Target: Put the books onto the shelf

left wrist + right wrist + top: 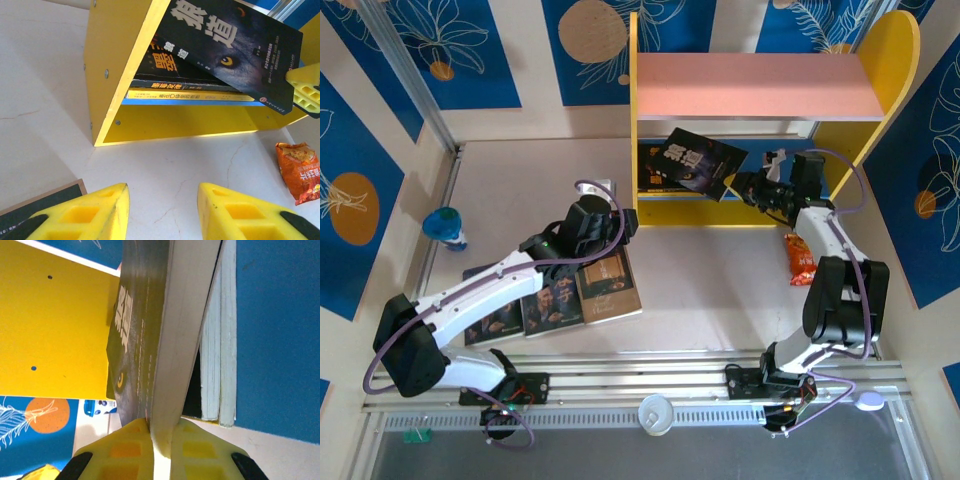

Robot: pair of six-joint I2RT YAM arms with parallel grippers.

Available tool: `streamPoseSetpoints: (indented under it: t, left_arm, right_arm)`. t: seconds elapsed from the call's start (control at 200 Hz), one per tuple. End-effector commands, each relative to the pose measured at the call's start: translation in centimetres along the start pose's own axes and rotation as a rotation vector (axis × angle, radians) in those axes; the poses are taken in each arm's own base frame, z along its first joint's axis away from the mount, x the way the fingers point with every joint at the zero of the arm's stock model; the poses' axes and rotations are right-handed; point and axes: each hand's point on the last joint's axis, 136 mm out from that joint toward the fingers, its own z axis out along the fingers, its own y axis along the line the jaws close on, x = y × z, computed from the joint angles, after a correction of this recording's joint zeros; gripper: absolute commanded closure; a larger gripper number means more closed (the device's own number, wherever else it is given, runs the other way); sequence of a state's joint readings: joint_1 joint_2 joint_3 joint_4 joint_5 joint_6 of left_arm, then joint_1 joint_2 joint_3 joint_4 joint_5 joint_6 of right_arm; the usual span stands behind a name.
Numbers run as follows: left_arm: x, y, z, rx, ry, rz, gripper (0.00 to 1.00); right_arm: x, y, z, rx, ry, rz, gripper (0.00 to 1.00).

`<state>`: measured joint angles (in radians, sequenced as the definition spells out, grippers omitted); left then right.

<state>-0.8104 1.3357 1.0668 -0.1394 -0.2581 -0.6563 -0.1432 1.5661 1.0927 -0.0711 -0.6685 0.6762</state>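
Right fingers pinch the wolf book, tilted at the shelf's lower tier; left fingers hang part-open, empty. Next I'd release it, still tilted.

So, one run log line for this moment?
right gripper: shut on dark wolf-face paperback | paperback: tilted at lower tier, yellow-sided wooden shelf | left gripper: open

I see the shelf yellow-sided with a pink top board; wolf book black, amber eye, white title; snack packet orange; my left gripper yellow-fingered; wall panels blue, white leaves, orange discs.
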Motion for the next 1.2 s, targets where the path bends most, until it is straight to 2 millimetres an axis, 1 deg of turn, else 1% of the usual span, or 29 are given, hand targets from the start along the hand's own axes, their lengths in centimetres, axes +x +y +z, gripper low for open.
streamPoseSetpoints:
  t: [0.0, 0.145, 0.27, 0.385, 0.48, 0.635, 0.69, 0.755, 0.955, 1.11, 1.196]
  left_arm:
    - [-1.1, -0.2, -0.8, 0.029, -0.018, -0.029, 0.60]
    - [-1.4, -0.3, -0.9, 0.035, -0.022, -0.033, 0.60]
    - [-1.4, -0.2, -1.0, 0.036, -0.021, -0.036, 0.60]
    - [-1.3, -0.1, -0.9, 0.039, -0.017, -0.039, 0.60]
    - [-1.4, -0.2, -0.8, 0.044, -0.018, -0.044, 0.60]
    - [-1.4, -0.3, -0.8, 0.052, -0.015, -0.046, 0.60]
    - [-1.4, -0.2, -1.0, 0.054, -0.016, -0.046, 0.60]
    - [-1.4, 0.0, -1.0, 0.050, -0.019, -0.047, 0.60]
    - [-1.4, 0.3, -1.3, 0.048, -0.029, -0.056, 0.60]
    - [-1.3, 0.3, -1.3, 0.051, -0.023, -0.057, 0.60]
    - [-1.2, 0.4, -1.4, 0.052, -0.024, -0.060, 0.60]
  right_arm:
    - [0.4, 1.4, -0.4, -0.090, 0.087, -0.051, 0.96]
    - [0.4, 1.0, -0.6, -0.115, 0.126, -0.055, 0.97]
    - [0.4, 0.4, -1.3, -0.120, 0.135, -0.048, 0.98]
    - [0.4, 0.7, -2.0, -0.140, 0.143, -0.067, 0.98]
    - [0.2, 1.0, -2.2, -0.135, 0.152, -0.088, 0.98]
    - [-0.8, 0.7, -1.9, -0.099, 0.151, -0.091, 0.92]
    - [-1.1, 0.6, -1.6, -0.089, 0.151, -0.089, 0.88]
    - [-1.5, 0.4, -1.5, -0.079, 0.148, -0.087, 0.84]
    - [-2.3, 0.0, -1.0, -0.042, 0.135, -0.089, 0.83]
    - [-2.7, -0.2, -0.8, -0.024, 0.129, -0.091, 0.76]
    - [-2.8, -0.3, -0.7, -0.013, 0.123, -0.091, 0.75]
